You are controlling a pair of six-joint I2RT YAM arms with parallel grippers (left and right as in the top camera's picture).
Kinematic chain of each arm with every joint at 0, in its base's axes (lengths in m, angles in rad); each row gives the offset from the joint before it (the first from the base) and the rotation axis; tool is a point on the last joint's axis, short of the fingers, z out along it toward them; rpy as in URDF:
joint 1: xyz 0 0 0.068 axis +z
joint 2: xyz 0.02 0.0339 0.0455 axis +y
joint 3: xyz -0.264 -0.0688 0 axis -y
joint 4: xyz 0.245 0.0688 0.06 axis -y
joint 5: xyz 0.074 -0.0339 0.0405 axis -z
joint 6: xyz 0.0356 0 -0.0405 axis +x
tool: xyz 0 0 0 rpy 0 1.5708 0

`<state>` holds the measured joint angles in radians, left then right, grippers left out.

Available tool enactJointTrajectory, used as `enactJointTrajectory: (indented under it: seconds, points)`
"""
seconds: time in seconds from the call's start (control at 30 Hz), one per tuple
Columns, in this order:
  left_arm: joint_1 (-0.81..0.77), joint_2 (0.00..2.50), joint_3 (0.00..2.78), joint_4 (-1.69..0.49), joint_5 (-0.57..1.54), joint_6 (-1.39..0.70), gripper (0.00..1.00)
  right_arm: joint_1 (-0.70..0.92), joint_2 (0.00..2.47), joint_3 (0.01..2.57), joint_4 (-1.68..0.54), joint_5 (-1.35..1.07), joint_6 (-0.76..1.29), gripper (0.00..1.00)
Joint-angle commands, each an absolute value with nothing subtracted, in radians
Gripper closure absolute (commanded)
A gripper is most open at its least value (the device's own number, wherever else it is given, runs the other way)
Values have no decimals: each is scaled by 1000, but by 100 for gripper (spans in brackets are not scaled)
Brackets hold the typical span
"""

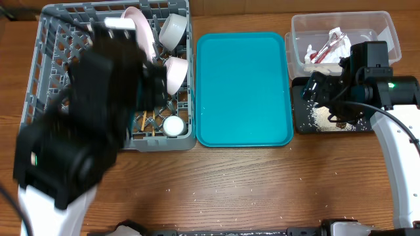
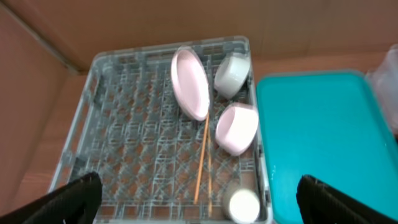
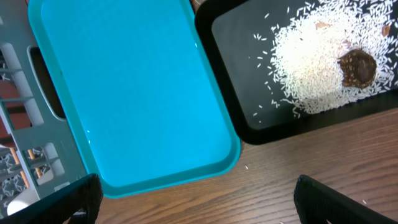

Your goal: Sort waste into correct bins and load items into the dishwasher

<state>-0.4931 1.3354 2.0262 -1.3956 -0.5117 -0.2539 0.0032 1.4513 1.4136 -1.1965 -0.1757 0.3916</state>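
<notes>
left gripper (image 2: 200,204): nearest the lens, fingers wide apart, empty, above dish rack (image 2: 124,155).
rack load: plate (image 2: 190,82) on edge; bowls (image 2: 232,73) (image 2: 237,128) beside it; cup (image 2: 243,204) in corner; chopsticks (image 2: 201,158) flat on grid.
right gripper (image 3: 199,200): fingers wide apart, empty, above black tray.
black tray (image 3: 249,118): rice (image 3: 317,68), brown lump (image 3: 357,67).
clear tub (image 1: 302,29): wrapper (image 1: 326,47) inside.

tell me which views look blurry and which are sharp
Overhead: the left arm is smeared by motion blur, the teal tray crisp. Left wrist: soft throughout, the dish rack lattice and chopsticks fuzzy. Right wrist: sharpest, single rice grains distinct on the black tray.
</notes>
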Motion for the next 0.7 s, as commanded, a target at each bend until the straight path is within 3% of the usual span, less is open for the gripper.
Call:
enactJointTrajectory:
  seconds: [0.0,0.17,0.33,0.53,0.67]
  points:
    - [-532,1124,1722,-1248,-607,-278,0,6,1450,1413,-1191,-165,388,0]
    - [-558,763,1250,-914,-583,-229,0,6,1450,1413,-1191,-165,388,0]
    - [-559,418,871,-614,-366,-205,0,6,1450,1413,-1191,-165,388,0]
    - [-560,283,676,-580,-352,-274,0,6,1450,1413,-1190,-165,388,0]
    - [-560,286,646,-578,-202,-274,0,6,1450,1413,-1191,-165,389,0]
